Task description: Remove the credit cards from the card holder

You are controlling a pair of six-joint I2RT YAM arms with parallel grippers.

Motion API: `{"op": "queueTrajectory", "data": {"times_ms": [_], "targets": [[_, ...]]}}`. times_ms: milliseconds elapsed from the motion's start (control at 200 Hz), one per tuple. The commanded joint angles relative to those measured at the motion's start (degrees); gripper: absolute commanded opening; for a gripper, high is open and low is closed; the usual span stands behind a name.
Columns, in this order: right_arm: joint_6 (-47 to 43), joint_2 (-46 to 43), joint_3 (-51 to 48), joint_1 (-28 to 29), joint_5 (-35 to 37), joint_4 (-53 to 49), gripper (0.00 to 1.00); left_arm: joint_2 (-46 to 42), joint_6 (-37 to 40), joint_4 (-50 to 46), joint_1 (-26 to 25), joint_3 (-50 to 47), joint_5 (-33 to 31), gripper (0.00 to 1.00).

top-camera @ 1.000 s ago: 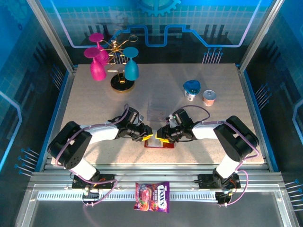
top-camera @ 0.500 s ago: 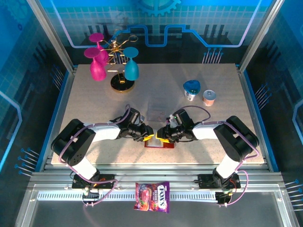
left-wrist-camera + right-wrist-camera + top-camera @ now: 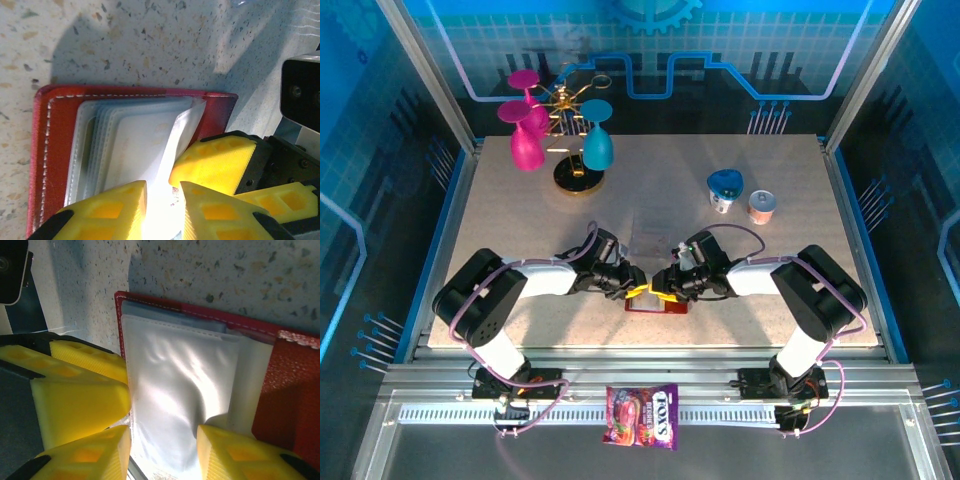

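Inspection of the grasp: the card holder (image 3: 658, 306) lay open and flat on the desk (image 3: 520, 230), at the middle and close to the near edge; its red leather faced down and its clear sleeves (image 3: 175, 380) faced up, fanned like pages.

The credit cards (image 3: 140, 145) sat inside those sleeves; one pale face was visible through the plastic, the others could not be told apart.

My right end effector (image 3: 165, 440) stood partly spread, one finger on each side of the top sleeve; I judged this was to pin the holder so that it would not slide.

My left end effector (image 3: 162, 187) came in from the left with its fingers nearly pressed together; a bright pale sheet lay in the narrow gap, but glare hid whether it was pinched, and whether it was card or sleeve; I could not tell.

Clearances: the two end effectors met tip to tip over the holder, so room between them was scant; any pull should run leftward, away from my right fingers.

A clear plastic object lay just beyond the holder on its far side; the two small cups (image 3: 725, 188) at far right and the glass rack (image 3: 570, 140) at far left stood well apart.

The near edge was the risk; a card dropped there could slide to the rail, where a candy bag (image 3: 642, 415) lay.
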Motion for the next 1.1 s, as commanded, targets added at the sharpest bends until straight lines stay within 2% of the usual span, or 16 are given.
{"op": "queueTrajectory", "data": {"times_ms": [0, 260, 600, 866, 1096], "targets": [[0.43, -1.48, -0.88, -0.69, -0.45, -1.02, 0.42, 0.01, -0.87, 0.2, -0.46, 1.32, 1.9, 0.24], [-3.74, -8.93, 0.87, -2.43, 2.36, -11.63, 0.44, -1.0, -0.02, -1.82, -0.55, 3.06, 2.23, 0.25], [-10.47, -20.36, 1.41, -9.27, 6.91, -25.47, 0.45, 0.34, 0.98, -4.62, -1.99, 8.07, 3.1, 0.31], [-12.83, -27.59, -0.62, -14.71, 6.93, -30.78, 0.46, 5.11, 0.98, -4.86, -4.16, 13.41, 3.94, 0.41], [-13.23, -30.81, -2.23, -16.33, 6.27, -32.99, 0.46, 10.27, 0.62, -4.42, -6.2, 17.64, 4.8, 0.45]]}}
